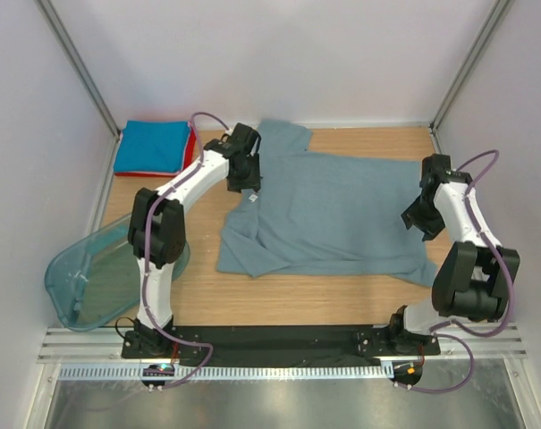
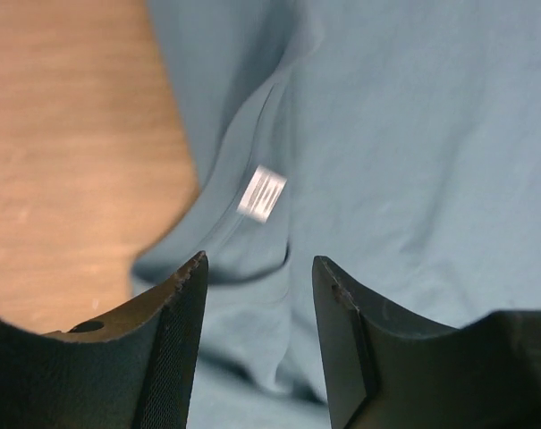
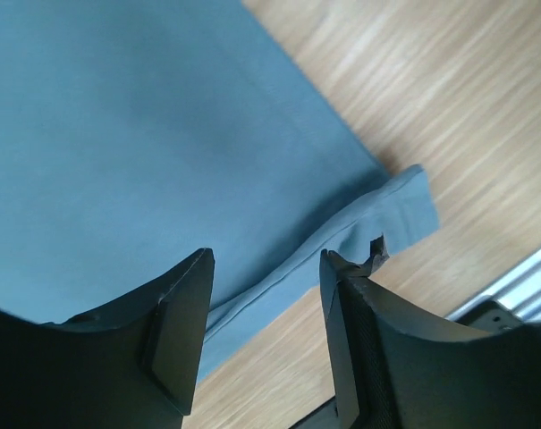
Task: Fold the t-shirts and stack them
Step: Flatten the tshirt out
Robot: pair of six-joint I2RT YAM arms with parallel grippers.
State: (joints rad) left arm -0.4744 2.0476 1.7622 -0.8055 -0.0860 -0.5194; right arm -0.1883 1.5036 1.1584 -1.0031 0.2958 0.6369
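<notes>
The dusty grey-blue t-shirt (image 1: 333, 210) lies spread flat across the middle of the wooden table (image 1: 297, 299), its collar towards the left. The left gripper (image 2: 259, 264) hangs over the collar by the small white neck label (image 2: 262, 193), jaws apart with nothing between them. The right gripper (image 3: 266, 259) is over the shirt's right hem, jaws likewise parted and empty. In the far left corner, a folded bright blue shirt (image 1: 152, 146) lies on a red one (image 1: 191, 147). A translucent teal tub (image 1: 82, 277) sits tilted at the near left.

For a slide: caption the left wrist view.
Left gripper, jaws open, over the neck label of the grey-blue t-shirt, wooden table beside.
</notes>
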